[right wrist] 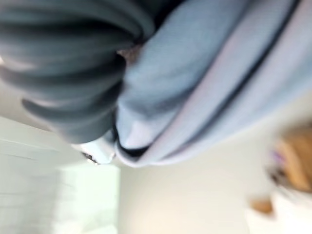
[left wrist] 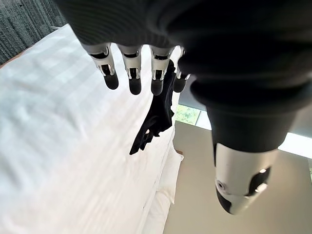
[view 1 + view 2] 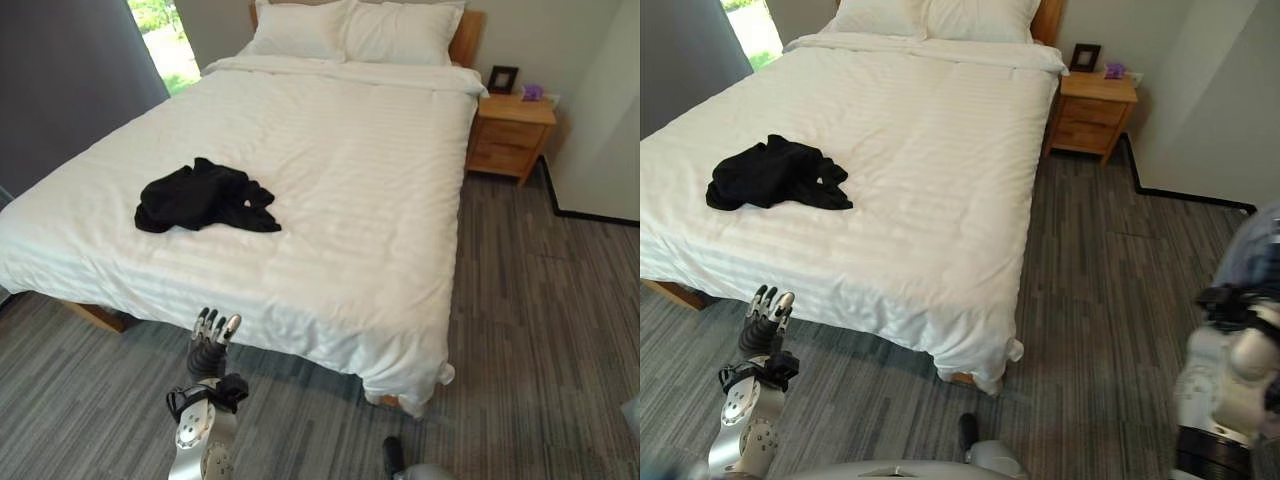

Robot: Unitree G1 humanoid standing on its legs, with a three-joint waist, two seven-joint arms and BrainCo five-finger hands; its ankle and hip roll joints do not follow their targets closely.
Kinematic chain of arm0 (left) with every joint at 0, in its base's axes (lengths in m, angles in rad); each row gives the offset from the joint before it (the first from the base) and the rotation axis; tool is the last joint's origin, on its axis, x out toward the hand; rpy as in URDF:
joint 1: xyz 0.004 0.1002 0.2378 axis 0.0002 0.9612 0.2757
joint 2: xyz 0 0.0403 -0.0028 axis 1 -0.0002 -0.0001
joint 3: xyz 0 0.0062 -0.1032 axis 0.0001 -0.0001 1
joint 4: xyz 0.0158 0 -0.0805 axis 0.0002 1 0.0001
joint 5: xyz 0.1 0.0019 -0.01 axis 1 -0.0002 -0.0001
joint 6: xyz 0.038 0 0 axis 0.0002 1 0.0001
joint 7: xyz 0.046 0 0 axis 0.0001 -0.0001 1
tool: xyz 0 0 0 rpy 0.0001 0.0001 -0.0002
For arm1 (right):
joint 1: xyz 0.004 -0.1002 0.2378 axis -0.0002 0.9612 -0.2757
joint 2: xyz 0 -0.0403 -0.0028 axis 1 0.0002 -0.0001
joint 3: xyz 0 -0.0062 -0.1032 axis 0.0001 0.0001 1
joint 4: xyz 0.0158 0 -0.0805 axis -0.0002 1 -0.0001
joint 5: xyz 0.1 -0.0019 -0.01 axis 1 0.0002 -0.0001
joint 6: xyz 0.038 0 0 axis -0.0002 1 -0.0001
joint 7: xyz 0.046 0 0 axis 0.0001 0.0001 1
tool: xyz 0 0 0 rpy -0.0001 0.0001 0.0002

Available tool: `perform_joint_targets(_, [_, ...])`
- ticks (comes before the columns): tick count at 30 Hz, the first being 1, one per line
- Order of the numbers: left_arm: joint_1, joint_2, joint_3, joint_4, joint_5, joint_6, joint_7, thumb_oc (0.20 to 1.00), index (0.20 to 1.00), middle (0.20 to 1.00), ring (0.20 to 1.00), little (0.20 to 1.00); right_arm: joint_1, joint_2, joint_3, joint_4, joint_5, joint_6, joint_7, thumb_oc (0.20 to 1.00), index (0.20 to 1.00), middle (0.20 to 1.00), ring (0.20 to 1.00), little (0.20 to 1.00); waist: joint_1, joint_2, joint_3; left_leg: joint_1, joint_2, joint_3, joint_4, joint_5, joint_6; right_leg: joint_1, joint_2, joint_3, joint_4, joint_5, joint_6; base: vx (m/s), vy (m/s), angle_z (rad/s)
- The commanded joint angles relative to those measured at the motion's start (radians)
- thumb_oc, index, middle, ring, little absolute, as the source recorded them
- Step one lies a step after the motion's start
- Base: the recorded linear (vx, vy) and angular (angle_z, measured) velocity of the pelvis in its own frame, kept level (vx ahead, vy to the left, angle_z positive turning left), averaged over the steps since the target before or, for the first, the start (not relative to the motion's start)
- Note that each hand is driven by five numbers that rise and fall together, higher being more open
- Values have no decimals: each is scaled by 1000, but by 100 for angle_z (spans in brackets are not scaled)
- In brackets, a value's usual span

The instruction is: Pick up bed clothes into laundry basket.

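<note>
On the white bed [image 3: 330, 190], toward ten o'clock: a crumpled black garment [image 3: 205, 196].
My left hand [image 3: 213, 335] hovers short of the mattress edge, fingers [image 2: 135, 73] straight, holding nothing; my right hand's fingers are closed on a grey cloth.

Head eyes high over the bed [image 3: 330, 180], both sharing it, left wrist close, facing along the bed

My left hand [image 3: 213, 335]: silver fingers [image 2: 132, 73] capped with dark tips, a silver thumb [image 2: 239, 187] with dark insets, and a dark ribbed cover over the back and wrist. A black strap rings my silver-grey left forearm [image 3: 745, 425]. My right hand [image 1: 63, 58] wears the same ribbed cover; my right arm [image 3: 1225, 390] is silver-grey, dark-banded.
</note>
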Motion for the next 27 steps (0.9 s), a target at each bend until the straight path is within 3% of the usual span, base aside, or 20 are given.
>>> perform_joint_targets(1, [-23,69,5,-39,14,-33,-16,1000,1000,1000,1000,1000,-9,52,99,-82,44,-5,113,200,200,200,200,200,36,-70,-18,-34,-44,-99,-1,88,-9,109,-62,-18,5,-48,51,0,0,0])
perform_joint_targets(3, [-20,69,5,-43,14,-30,-14,1000,1000,1000,1000,1000,2,78,138,-83,61,12,135,200,200,200,200,200,41,-69,-11,-35,-46,-102,-1,90,-8,109,-64,-20,4,-47,50,-39,8,9])
perform_joint_targets(4, [-10,59,1,-38,6,-31,-10,1000,1000,1000,1000,1000,28,151,242,-72,137,34,186,200,200,200,200,200,58,-66,5,-36,-50,-111,-1,95,-6,113,-67,-22,5,-46,47,-43,11,21])
perform_joint_targets(7, [6,46,9,-33,2,-32,-7,1000,1000,1000,1000,1000,53,208,292,-88,184,46,227,200,200,200,200,200,72,-63,17,-34,-51,-122,-1,99,-5,119,-70,-35,6,-50,46,-4,6,9])
perform_joint_targets(13, [-8,53,33,-26,-2,-60,15,1000,1000,1000,1000,1000,28,194,297,-105,161,27,233,200,200,200,200,200,94,-53,51,-46,-46,-141,5,104,-11,90,-76,-70,88,-82,42,-23,-20,12])
perform_joint_targets(15, [-32,59,34,-21,-6,-68,22,1000,1000,1000,1000,1000,18,181,275,-99,156,15,219,200,200,200,200,200,96,-56,67,-82,-54,-155,70,95,-25,91,-86,-94,96,-94,38,-33,-34,27])
perform_joint_targets(16, [-62,63,22,-20,-12,-76,20,1000,1000,1000,1000,1000,19,164,243,-110,149,1,211,200,200,200,200,200,98,-58,95,-150,-78,-137,202,84,-56,106,-108,-129,104,-112,35,-41,-19,47])
perform_joint_targets(17, [-64,63,22,-19,-12,-76,20,1000,1000,1000,1000,1000,17,164,242,-110,149,1,212,200,200,200,200,200,95,-58,96,-158,-80,-140,215,79,-56,105,-109,-133,106,-113,35,-82,79,50])
perform_joint_targets(18, [-95,68,-2,-15,-19,-85,22,1000,1000,1000,1000,1000,10,144,220,-102,126,-12,184,200,200,200,200,200,86,-51,121,-232,-39,-77,261,136,-97,110,-133,-170,121,-127,36,-63,92,85])
perform_joint_targets(19, [-95,68,-2,-15,-19,-85,22,1000,1000,1000,1000,1000,9,144,220,-102,126,-12,184,200,200,200,200,200,86,-51,120,-233,-39,-77,262,136,-97,109,-133,-170,122,-127,36,37,250,115])
perform_joint_targets(20, [-98,73,-14,-13,-14,-81,15,1000,1000,1000,1000,1000,20,155,215,-118,144,-15,180,200,200,200,200,200,74,-53,111,-252,99,7,187,170,-85,117,-174,-180,123,-132,65,99,157,122])
perform_joint_targets(21, [-97,73,-15,-13,-13,-81,15,1000,1000,1000,1000,1000,21,156,215,-119,143,-15,179,200,200,200,200,200,77,-53,111,-247,100,10,182,171,-86,118,-173,-178,124,-133,64,134,242,72])
perform_joint_targets(22, [-109,78,-20,-4,-13,-82,15,1000,1000,1000,1000,1000,37,153,206,-134,130,-16,178,200,200,200,200,200,65,-44,105,-254,139,46,152,207,-93,123,-184,-184,124,-142,74,156,322,17])
perform_joint_targets(23, [-121,72,-26,-1,-41,-95,27,1000,1000,1000,1000,1000,49,145,206,-144,126,-19,171,200,200,200,200,200,57,-28,99,-277,205,37,100,275,-126,134,-210,-174,130,-160,89,154,320,0])
perform_joint_targets(24, [-121,72,-27,0,-42,-96,27,1000,1000,1000,1000,1000,49,145,206,-144,126,-19,171,200,200,200,200,200,57,-27,99,-274,207,37,94,279,-128,133,-209,-174,133,-162,88,202,413,15])
perform_joint_targets(25, [-132,64,-29,6,-67,-103,36,1000,1000,1000,1000,1000,51,146,215,-140,129,-22,168,200,200,200,200,200,56,-23,98,-288,250,10,69,307,-144,133,-234,-155,143,-166,104,140,269,23])
perform_joint_targets(27, [-142,68,-23,14,-60,-102,41,1000,1000,1000,1000,1000,65,146,216,-144,126,-16,162,200,200,200,200,200,49,-14,92,-273,293,-18,49,331,-170,136,-271,-128,158,-176,120,184,337,-9])
